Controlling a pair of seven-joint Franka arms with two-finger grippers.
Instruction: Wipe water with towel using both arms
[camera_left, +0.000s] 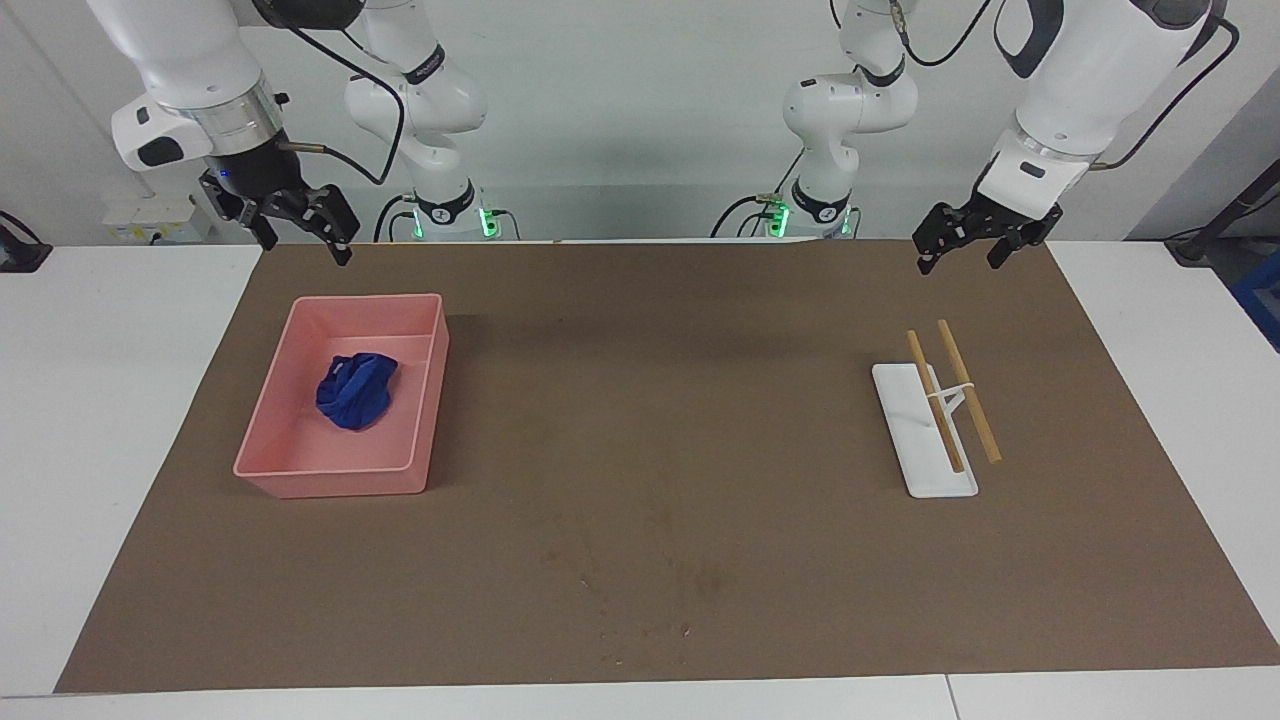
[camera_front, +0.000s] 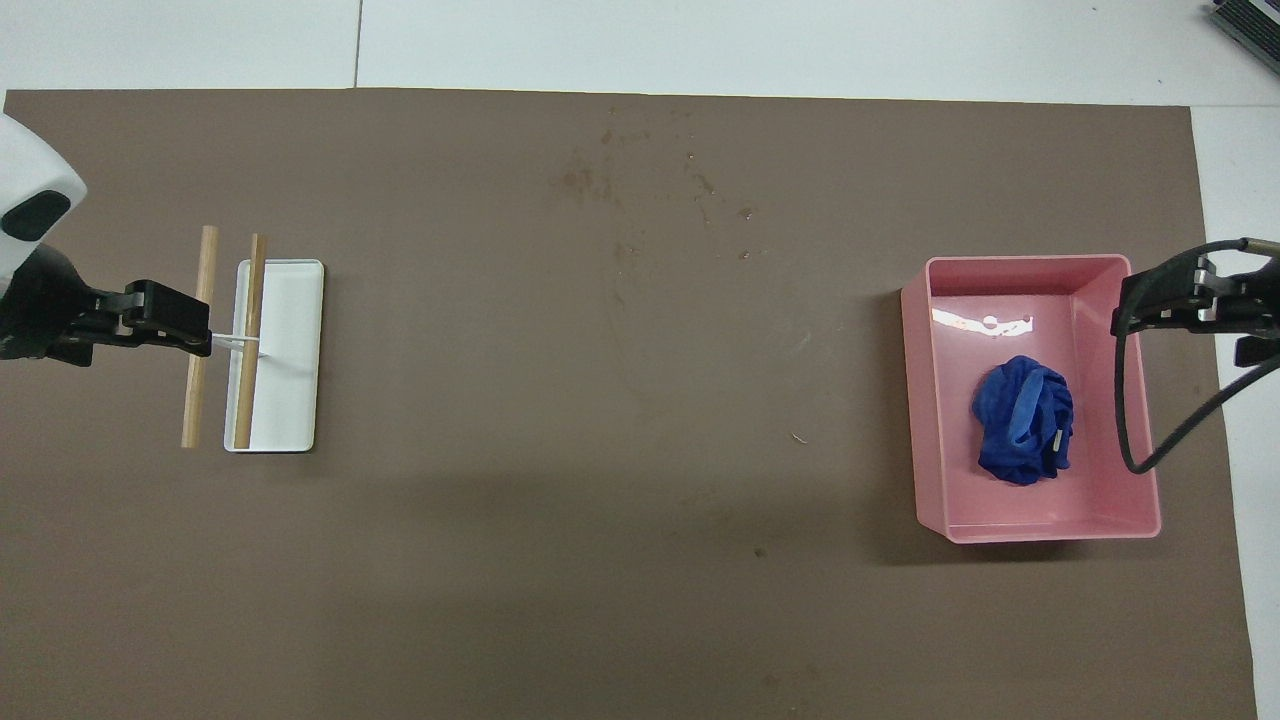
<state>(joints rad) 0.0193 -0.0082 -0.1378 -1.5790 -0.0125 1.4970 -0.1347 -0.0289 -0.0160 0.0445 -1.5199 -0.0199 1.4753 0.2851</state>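
Observation:
The towel (camera_left: 357, 390) is a crumpled deep-blue cloth lying in the pink tray (camera_left: 300, 470) toward the right arm's end of the table; it also shows in the overhead view (camera_front: 1025, 420). The water (camera_left: 640, 585) is faint darker blotches and specks on the brown mat, farther from the robots than the tray, and shows in the overhead view (camera_front: 650, 185). My right gripper (camera_left: 305, 245) hangs open and empty in the air by the tray. My left gripper (camera_left: 962, 260) hangs open and empty over the mat by the white stand (camera_front: 170, 325).
A white stand (camera_left: 925, 470) (camera_front: 285, 400) with two wooden sticks (camera_left: 968, 390) across it sits toward the left arm's end. The brown mat (camera_left: 640, 420) covers most of the white table. A black cable (camera_front: 1135, 400) hangs over the tray's rim.

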